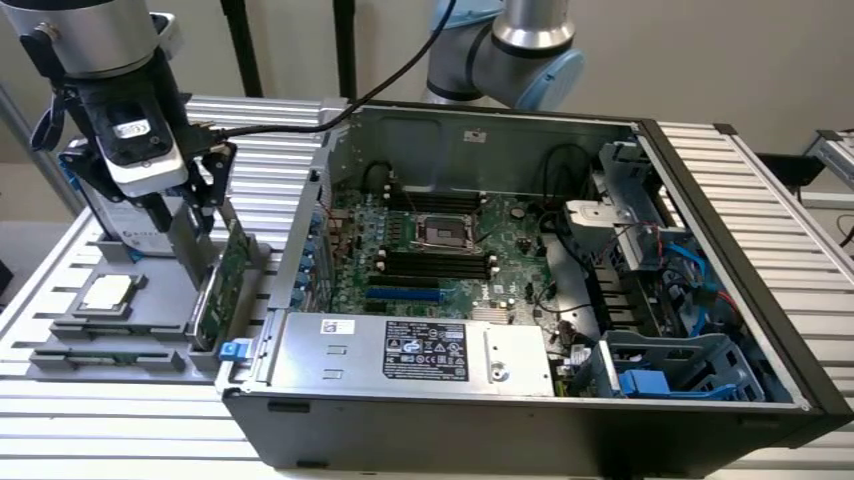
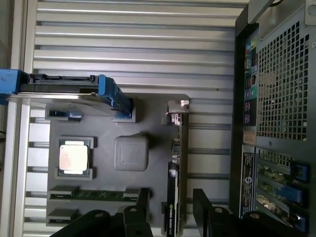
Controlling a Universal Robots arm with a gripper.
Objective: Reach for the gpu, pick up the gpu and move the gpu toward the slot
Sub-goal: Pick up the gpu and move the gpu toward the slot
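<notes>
The gpu (image 1: 224, 285) is a thin green card standing on edge in a grey holder tray (image 1: 80, 335), at the exterior view's left beside the open PC case. In the wrist view the gpu (image 2: 178, 163) shows edge-on, with its silver bracket (image 2: 178, 108) at one end. My gripper (image 1: 191, 222) hangs just above the card's far end. In the wrist view the gripper (image 2: 173, 210) is open, one dark finger (image 2: 143, 202) on each side of the card with gaps showing. The blue expansion slot (image 1: 400, 295) lies on the motherboard inside the case.
The holder tray (image 2: 153, 173) also carries a square CPU chip (image 2: 74, 158), a RAM stick (image 2: 94, 195) and a silver hard drive with blue rails (image 2: 64, 91). The case wall (image 1: 314, 215) rises right beside the card. The power supply (image 1: 414, 350) fills the case's near side.
</notes>
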